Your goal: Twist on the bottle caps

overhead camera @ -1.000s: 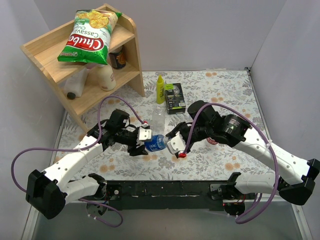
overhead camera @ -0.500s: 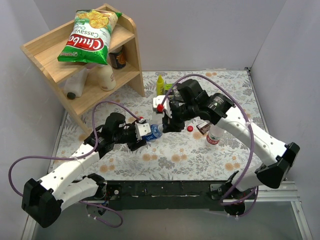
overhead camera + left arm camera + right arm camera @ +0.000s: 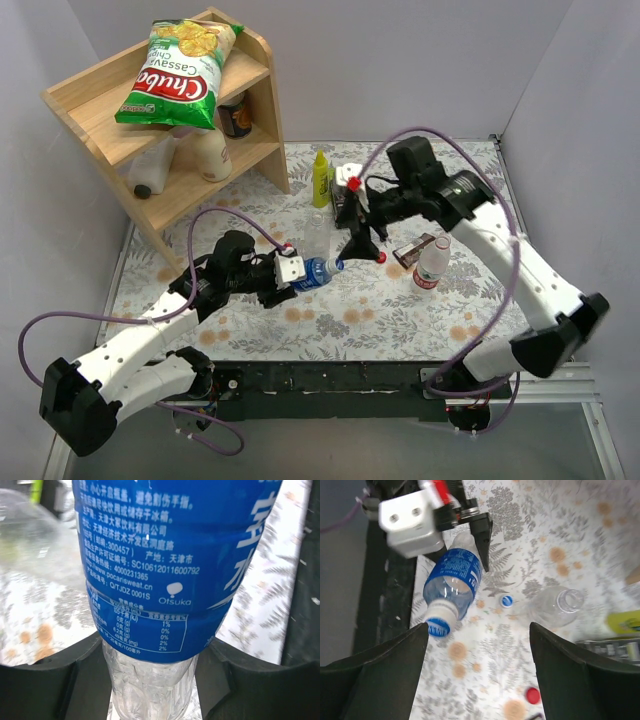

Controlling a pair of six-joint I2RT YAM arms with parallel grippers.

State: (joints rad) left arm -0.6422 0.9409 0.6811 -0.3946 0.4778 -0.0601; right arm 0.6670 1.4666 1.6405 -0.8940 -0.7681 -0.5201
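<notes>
Pinches the blue-labelled bottle (image 3: 165, 570) low on its body in the left gripper (image 3: 152, 680), long axis tilted, fitted blue cap (image 3: 439, 626) aimed toward the right gripper (image 3: 477, 630), its fingers spread wide above, 1 loose blue cap (image 3: 506, 600) lying between that bottle and the open unlabelled bottle (image 3: 560, 602).

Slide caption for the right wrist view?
Open right gripper over the capped blue-labelled bottle held by the left gripper; loose blue cap, red cap and uncapped clear bottle on the table.

Unlabelled bottle (image 3: 317, 232) just behind tilted bottle (image 3: 313, 271); loose cap (image 3: 380, 257) on table (image 3: 455, 185), R of both.
</notes>
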